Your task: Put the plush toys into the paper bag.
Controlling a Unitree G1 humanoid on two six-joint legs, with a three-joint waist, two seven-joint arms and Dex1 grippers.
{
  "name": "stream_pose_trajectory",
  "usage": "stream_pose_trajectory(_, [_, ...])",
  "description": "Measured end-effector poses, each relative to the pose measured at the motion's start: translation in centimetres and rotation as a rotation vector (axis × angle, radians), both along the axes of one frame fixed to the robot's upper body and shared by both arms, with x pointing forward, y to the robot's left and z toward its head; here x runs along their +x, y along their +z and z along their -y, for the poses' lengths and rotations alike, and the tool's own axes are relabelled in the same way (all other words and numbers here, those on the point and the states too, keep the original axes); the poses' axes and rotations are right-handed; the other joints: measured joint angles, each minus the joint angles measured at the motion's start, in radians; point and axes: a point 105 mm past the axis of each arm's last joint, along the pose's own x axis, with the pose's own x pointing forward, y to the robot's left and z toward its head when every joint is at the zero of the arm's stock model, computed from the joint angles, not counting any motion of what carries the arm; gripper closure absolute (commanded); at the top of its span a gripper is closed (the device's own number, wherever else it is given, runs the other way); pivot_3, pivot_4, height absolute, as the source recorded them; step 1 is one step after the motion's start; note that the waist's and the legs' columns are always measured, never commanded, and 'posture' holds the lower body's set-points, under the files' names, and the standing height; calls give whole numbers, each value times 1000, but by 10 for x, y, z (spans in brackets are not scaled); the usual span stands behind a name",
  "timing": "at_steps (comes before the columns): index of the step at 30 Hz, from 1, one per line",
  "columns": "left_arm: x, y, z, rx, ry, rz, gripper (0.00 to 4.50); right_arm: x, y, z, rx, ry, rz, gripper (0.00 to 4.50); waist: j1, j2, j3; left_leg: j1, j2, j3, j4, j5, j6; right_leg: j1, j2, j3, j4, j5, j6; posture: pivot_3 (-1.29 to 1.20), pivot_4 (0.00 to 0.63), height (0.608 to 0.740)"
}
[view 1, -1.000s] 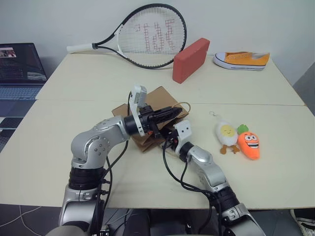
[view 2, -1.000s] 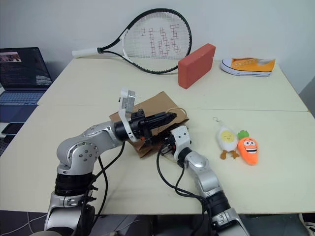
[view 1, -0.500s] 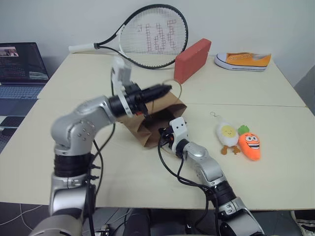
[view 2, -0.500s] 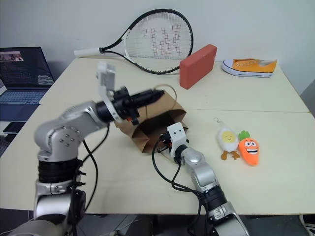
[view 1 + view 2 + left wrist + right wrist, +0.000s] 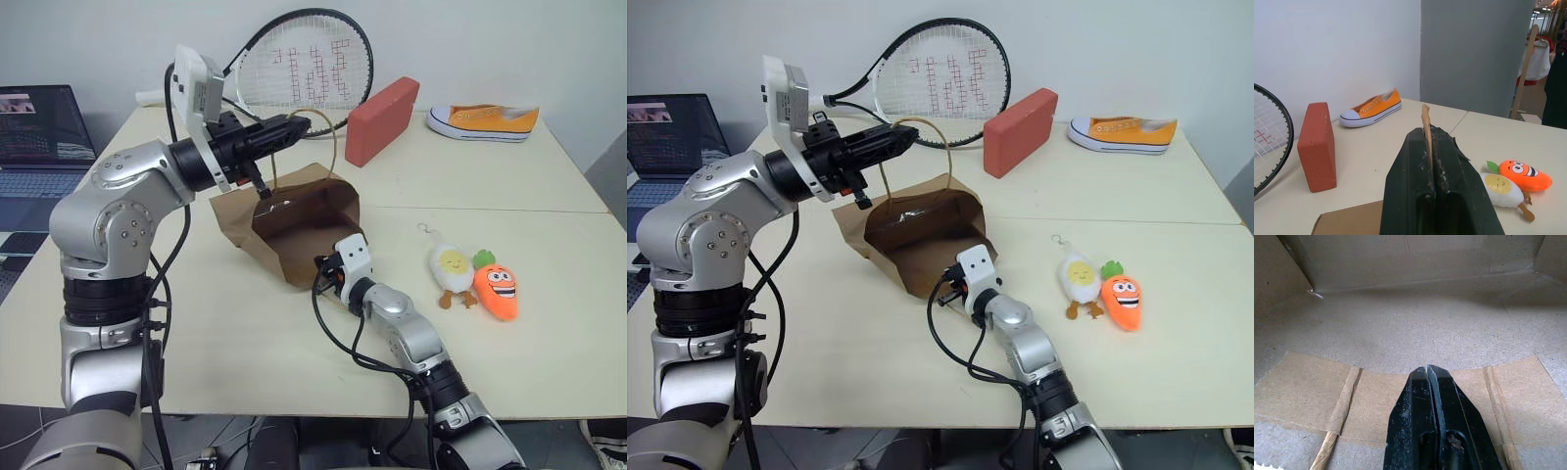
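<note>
Brown kraft paper sits in front of the robot: the paper bag (image 5: 294, 220) lies toward the table's middle with its mouth gaping up and toward the robot, and the right gripper (image 5: 328, 271), fingers pressed together, pins the near lip, its wrist view looking straight along the inner wall. From what shows there I judge it shut on that edge of the bag, though the pinch itself is hidden beneath the fingers. Off to the robot's right of that gripper, well apart from the bag, the two plush toys rest on the table (image 5: 549, 323) side by side and touching: the egg toy (image 5: 451, 266) nearer the bag, the carrot toy (image 5: 496, 284) beyond it, both lying lengthwise with their tops pointing away from the robot. Farther back and higher, the left gripper (image 5: 904, 136) is clamped tight on a loop handle (image 5: 945, 147), holding the far side of the mouth up. The toys lie on the right arm's side, so that arm is nearer them, but it would first have to let go of the lip.
</note>
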Motion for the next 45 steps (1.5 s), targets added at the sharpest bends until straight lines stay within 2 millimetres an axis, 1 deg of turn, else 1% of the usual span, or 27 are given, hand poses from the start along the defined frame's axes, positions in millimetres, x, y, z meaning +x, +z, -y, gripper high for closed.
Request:
stream_pose_trajectory(5, [2, 8, 0, -10, 1, 25, 4500, 0, 0, 0, -2, 0, 1, 4466, 0, 0, 0, 0, 0, 0, 0, 0, 0, 0, 0, 0, 0, 0, 0, 0, 150, 740])
stream_pose_trajectory(10, [3, 7, 0, -6, -2, 31, 4500, 0, 0, 0, -2, 0, 1, 4466, 0, 0, 0, 0, 0, 0, 0, 0, 0, 0, 0, 0, 0, 0, 0, 0, 150, 740])
stream_pose_trajectory(13, [2, 3, 2, -10, -12, 23, 4500, 0, 0, 0, 1, -1, 1, 4466, 0, 0, 0, 0, 0, 0, 0, 0, 0, 0, 0, 0, 0, 0, 0, 0, 150, 740])
stream_pose_trajectory(18, [-5, -8, 13, 4, -52, 14, 4500, -1, 2, 2, -4, 8, 3, 4466, 2, 0, 0, 0, 0, 0, 0, 0, 0, 0, 0, 0, 1, 0, 0, 0, 150, 740])
stream_pose_trajectory(21, [-9, -18, 19, 21, -73, -4, 4500, -2, 4, 11, -22, 18, 20, 4466, 2, 0, 0, -2, 0, 0, 0, 0, 0, -2, 0, 0, 1, 0, 0, 0, 150, 740])
stream_pose_trajectory(23, [-9, -23, 21, 20, -80, -17, 4500, -3, 9, 20, -22, 15, 36, 4466, 2, 0, 0, -4, 0, 0, 0, 0, 0, -5, 0, 0, 3, 0, 1, 0, 150, 740])
stream_pose_trajectory(26, [-12, -27, 24, 25, -94, -21, 4500, -11, 25, 26, 26, 40, 62, 4466, 1, 0, 0, -5, 0, 0, -1, 0, 0, -9, 1, 0, 8, -1, 0, 0, 150, 740])
stream_pose_trajectory(29, [-15, -32, 29, 45, -122, -27, 4500, -22, 46, 32, 43, 88, 113, 4466, -1, 0, 0, -4, 1, 0, -3, 0, 0, -9, 1, 0, 8, -1, 0, 0, 150, 740])
stream_pose_trajectory(32, [-16, -37, 31, 50, -129, -38, 4500, -40, 66, 37, 57, 187, 158, 4466, -2, 0, 0, -4, 1, 1, -3, 0, 0, -9, 1, 1, 7, -1, 0, 0, 150, 740])
stream_pose_trajectory(34, [-16, -37, 32, 46, -134, -40, 4500, -49, 78, 49, 58, 221, 179, 4105, -1, 0, 0, -4, 1, 0, -2, 0, 0, -9, 1, 0, 7, -1, 0, 0, 150, 740])
stream_pose_trajectory(36, [-17, -38, 34, 41, -140, -42, 4500, -53, 87, 69, 26, 222, 198, 3542, 3, 0, 0, -4, 1, 1, -2, 0, 0, -9, 1, 0, 7, -1, 0, 0, 150, 740])
stream_pose_trajectory(37, [-17, -38, 34, 39, -143, -43, 4500, -54, 90, 79, 5, 218, 206, 3232, 4, 0, 0, -4, 1, 1, -2, 0, 0, -9, 1, 1, 7, -1, -1, 0, 150, 740])
stream_pose_trajectory(38, [-17, -39, 34, 39, -145, -44, 4500, -56, 94, 91, -26, 213, 215, 2819, 5, 0, 0, -4, 1, 1, -2, 0, 0, -9, 1, 1, 7, -2, -1, 0, 150, 740])
stream_pose_trajectory(39, [-18, -39, 34, 39, -146, -46, 4500, -57, 98, 99, -44, 209, 223, 2436, 4, 0, 0, -4, 1, 1, -2, 0, 0, -9, 1, 1, 7, -2, -1, 0, 150, 740])
stream_pose_trajectory(40, [-18, -40, 34, 38, -150, -48, 4500, -60, 100, 106, -71, 211, 231, 2158, 4, 0, 0, -4, 1, 1, -2, 0, 0, -9, 1, 1, 7, -2, -1, 0, 150, 740])
stream_pose_trajectory(41, [-19, -40, 35, 38, -158, -50, 4500, -63, 100, 113, -111, 214, 236, 1738, 4, 0, 0, -4, 1, 1, -2, 0, 0, -9, 1, 0, 7, -2, -1, 0, 150, 740])
stream_pose_trajectory(42, [-20, -41, 35, 37, -165, -53, 4500, -65, 97, 121, -169, 215, 238, 1414, 5, 0, 0, -4, 1, 1, -3, 0, 0, -9, 1, 0, 7, -2, -1, 0, 150, 740])
stream_pose_trajectory(43, [-21, -42, 35, 36, -172, -59, 4500, -66, 91, 133, -253, 204, 235, 1414, 5, 0, 0, -4, 1, 1, -3, 0, 0, -9, 1, 0, 7, -2, -1, 0, 150, 740])
stream_pose_trajectory(45, [-21, -45, 33, 38, -173, -68, 4500, -67, 80, 149, -380, 187, 241, 1414, 5, 0, 0, -4, 1, 2, -3, 0, 0, -9, 1, 1, 7, -2, -1, 0, 150, 740])
